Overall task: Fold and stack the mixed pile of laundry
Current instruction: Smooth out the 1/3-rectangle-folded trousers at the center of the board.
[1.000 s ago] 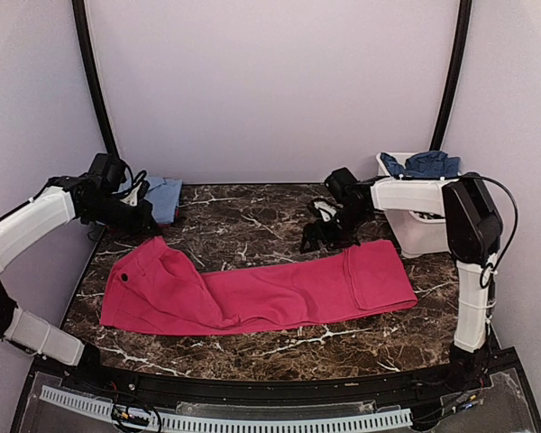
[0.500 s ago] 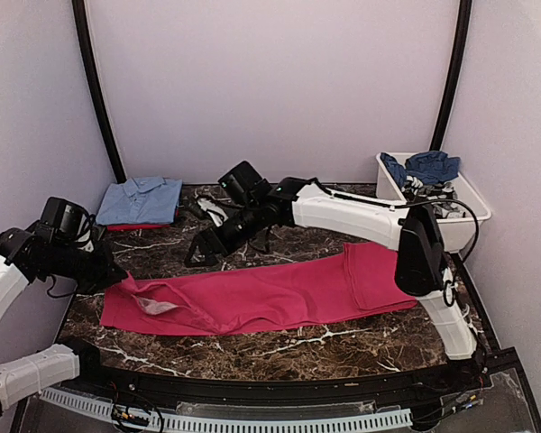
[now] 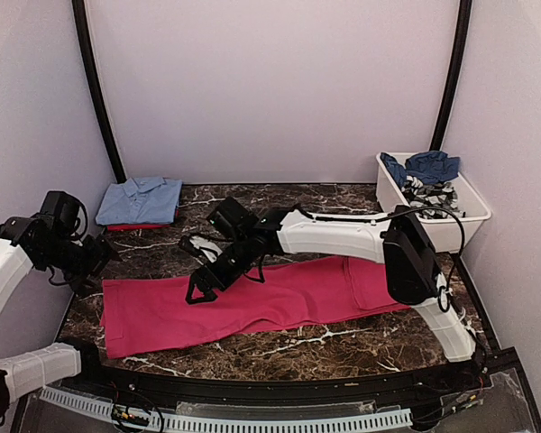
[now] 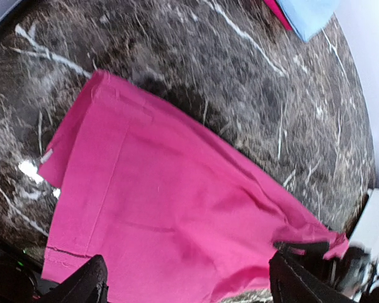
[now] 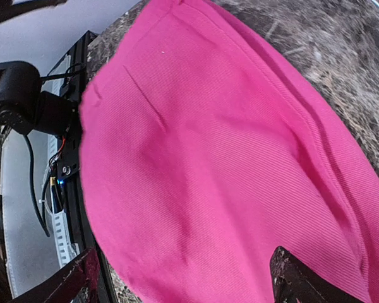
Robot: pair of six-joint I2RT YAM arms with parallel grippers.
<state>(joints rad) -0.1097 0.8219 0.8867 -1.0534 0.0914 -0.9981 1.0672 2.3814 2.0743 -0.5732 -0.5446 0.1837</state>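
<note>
At the table's (image 3: 325,347) left edge the left gripper (image 3: 88,267) hangs just off the left end of the magenta-pink garment (image 3: 252,305), its jaws spread wide and holding nothing — in its own wrist view both fingers (image 4: 88,285) stand far apart above the cloth's hemmed end (image 4: 177,208). In the far left corner lies the light blue shirt (image 3: 142,200), folded flat with its collar showing, a sliver of red cloth (image 3: 122,226) peeping out at its near edge. The magenta-pink garment stretches flat across the near half of the table, from close to the left edge well past the middle towards the right. The right arm reaches far across to the left, and the right gripper (image 3: 203,275) sits low over the garment's far edge, left of centre; its jaws too are parted wide and empty, the pink fabric (image 5: 227,158) filling its wrist view, though whether the fingertips touch the cloth I cannot tell. In the far right corner stands a white tub (image 3: 433,233), holding the dark navy-blue garment (image 3: 424,165) bunched on top of the grey-and-white patterned one (image 3: 428,191).
</note>
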